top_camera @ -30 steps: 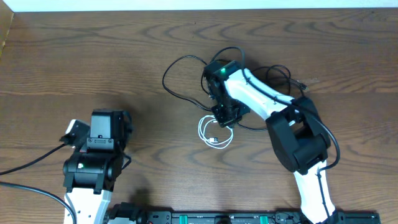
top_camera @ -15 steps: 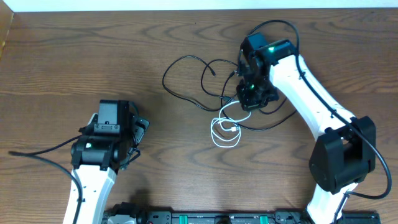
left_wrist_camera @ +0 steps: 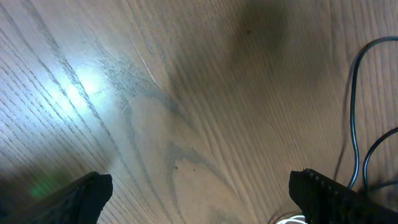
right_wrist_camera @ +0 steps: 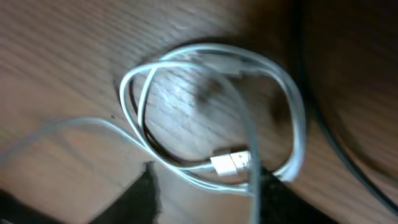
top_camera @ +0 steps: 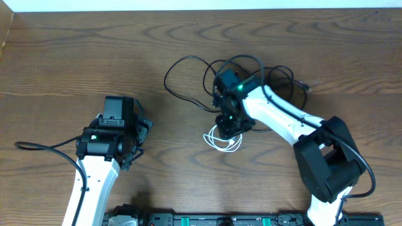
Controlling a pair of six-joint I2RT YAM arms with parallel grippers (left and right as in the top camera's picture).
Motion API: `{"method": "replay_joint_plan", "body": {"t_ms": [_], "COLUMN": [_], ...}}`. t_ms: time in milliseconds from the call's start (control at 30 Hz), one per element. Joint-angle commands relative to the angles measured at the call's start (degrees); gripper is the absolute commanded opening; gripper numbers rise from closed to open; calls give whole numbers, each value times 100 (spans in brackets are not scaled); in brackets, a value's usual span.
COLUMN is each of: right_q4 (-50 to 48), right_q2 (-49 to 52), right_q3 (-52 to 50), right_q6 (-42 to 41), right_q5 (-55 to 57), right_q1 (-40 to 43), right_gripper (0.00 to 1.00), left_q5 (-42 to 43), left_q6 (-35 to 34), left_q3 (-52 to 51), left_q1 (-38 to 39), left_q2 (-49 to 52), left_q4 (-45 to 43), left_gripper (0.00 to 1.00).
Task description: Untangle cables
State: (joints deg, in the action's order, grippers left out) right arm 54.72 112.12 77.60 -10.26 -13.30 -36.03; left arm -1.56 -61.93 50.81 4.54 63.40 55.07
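The white cable (top_camera: 221, 140) lies in a small coil at mid-table, its plug (right_wrist_camera: 233, 163) inside the loops (right_wrist_camera: 292, 112). My right gripper (top_camera: 230, 124) hovers right over the coil's upper edge; in the right wrist view its jaws (right_wrist_camera: 208, 186) stand apart, open, with a blurred pale strand running down past the right finger (right_wrist_camera: 280, 202). The black cables (top_camera: 166, 80) loop loosely behind, one passing at the right (right_wrist_camera: 336, 143). My left gripper (top_camera: 122, 113) is wide open (left_wrist_camera: 202, 193) over bare wood, well left of the tangle.
The wooden table (top_camera: 75, 56) stretches round the tangle, with its far edge at the top. A black cable (left_wrist_camera: 353, 124) runs down the right side of the left wrist view. The left arm's own thick wire (top_camera: 44, 145) trails off to the left.
The right arm swung from the upper right back down-left over the white coil, and its jaws opened. The coil now lies smaller and further left. The left arm crept slightly down and right.
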Motion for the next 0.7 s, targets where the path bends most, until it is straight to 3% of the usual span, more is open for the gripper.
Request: {"method": "replay_joint_plan", "body": {"t_ms": [0,33,100,233,333,433,667], "right_q4": [-138,-179,-149,173,122,-170,-651], "right_q2": [9,9,9,15,44,55,66], "right_q3": [-122,-122,-122,-136,-302,-564,-962], "right_q6": [-20,-48,-474,-1379,-1766,-1792,-1735], "right_q5": [678,1099,1762,1915,1869,1451,859], "right_q1": [-267,-343,-417,-417,-411,-398,-339], "right_gripper": [65,73,79,85,96,93,69], "left_q5": [7,7,7,7,7,7,2], "left_q6": [-72,-72,-74,-72,-74,-74,-74], "left_q3": [79,79,79,79,79,79,79], "left_q1": [-28,-28,-28,-28,-28,-28,-28], "left_q2": [26,26,26,26,26,26,26], "left_q4": [13,13,9,35,33,33,33], "left_gripper": [98,98,98,98,98,98,98]}}
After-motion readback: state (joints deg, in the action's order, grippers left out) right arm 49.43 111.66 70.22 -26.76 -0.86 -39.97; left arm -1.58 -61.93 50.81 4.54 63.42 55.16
